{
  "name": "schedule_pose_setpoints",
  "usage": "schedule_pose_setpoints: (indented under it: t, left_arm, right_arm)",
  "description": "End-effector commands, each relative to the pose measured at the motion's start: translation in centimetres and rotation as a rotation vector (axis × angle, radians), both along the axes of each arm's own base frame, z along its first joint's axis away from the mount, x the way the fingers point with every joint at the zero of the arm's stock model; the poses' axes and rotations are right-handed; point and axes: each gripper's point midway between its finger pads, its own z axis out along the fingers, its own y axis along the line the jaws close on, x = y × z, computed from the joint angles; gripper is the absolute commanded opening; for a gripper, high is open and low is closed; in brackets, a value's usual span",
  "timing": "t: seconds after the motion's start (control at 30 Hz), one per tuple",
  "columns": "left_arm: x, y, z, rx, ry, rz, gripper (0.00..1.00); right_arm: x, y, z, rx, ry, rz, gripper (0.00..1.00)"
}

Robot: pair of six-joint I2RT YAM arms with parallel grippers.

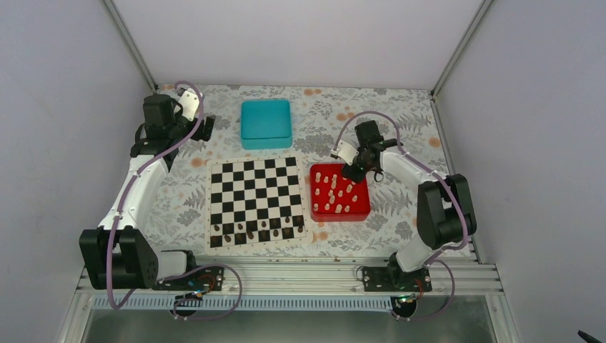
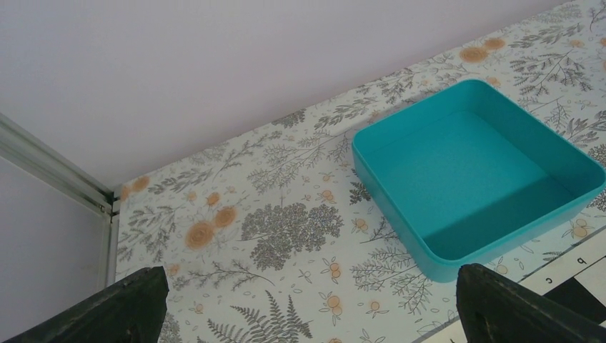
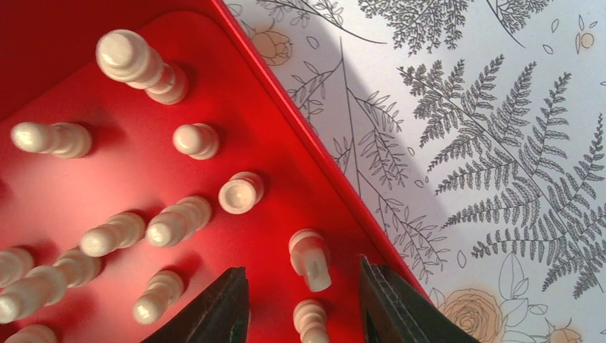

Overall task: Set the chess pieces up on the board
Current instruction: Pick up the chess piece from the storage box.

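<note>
**Status: early.** The flat black-and-white checkered chessboard lies mid-table. Small dark brown chess pieces stand along its 6 o'clock edge, spread over the two nearest ranks. The ranks toward 12 o'clock are bare, and I see none of the tiny pale cream chess pieces on any square. They all sit in the shallow red square plastic tray, just beside the board at its 3 o'clock.

Judgement: the dark side is done or nearly so. The cream side is wholly left to do.

**Counts**
- Chessboard: 1.
- Red tray: 1.
- Teal square plastic box: 1. It sits at 12 o'clock of the board, apart from it, and the left wrist view shows nothing inside.
- Cream pieces: at least 12 show, whole or in part, in the right wrist view. The rest of the tray is out of that frame, and overhead they are too small for a firm total.
- Dark pieces: roughly eight blobs resolve overhead. The exact count is not legible.

**Right gripper**: hangs over the tray's 1 o'clock corner with its fingers apart. It straddles one cream piece near the rim, and nothing is clamped. Whether either finger touches the piece, I cannot tell. A second cream piece lies just at 6 o'clock of the first in that frame.

**Left gripper**: fingers are wide apart with nothing between them. It hangs above the floral-print tablecloth, at 9 o'clock of the teal box and about 10 o'clock of the board.
</note>
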Motion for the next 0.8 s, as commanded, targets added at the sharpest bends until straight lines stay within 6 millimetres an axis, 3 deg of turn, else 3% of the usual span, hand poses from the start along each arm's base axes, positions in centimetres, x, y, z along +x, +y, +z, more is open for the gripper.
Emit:
schedule_pose_setpoints:
  t: [0.0, 0.47, 0.67, 0.77]
  left_arm:
    - [0.0, -0.2, 0.1, 0.008, -0.01, -0.012, 1.0]
    - [0.0, -0.3, -0.1, 0.01, -0.006, -0.017, 1.0]
    - [0.0, -0.4, -0.2, 0.01, 0.0, -0.026, 1.0]
    - [-0.1, -0.4, -0.1, 0.011, -0.003, -0.024, 1.0]
  right_arm:
    - [1.0, -0.5, -1.0, -0.027, -0.01, -0.028, 0.41]
    - [1.7, -0.4, -3.1, -0.045, 0.013, -0.025, 0.34]
    - [1.9, -0.5, -3.5, -0.05, 0.022, -0.022, 0.27]
    - [2.0, -0.4, -2.7, -0.035, 0.007, -0.018, 0.21]
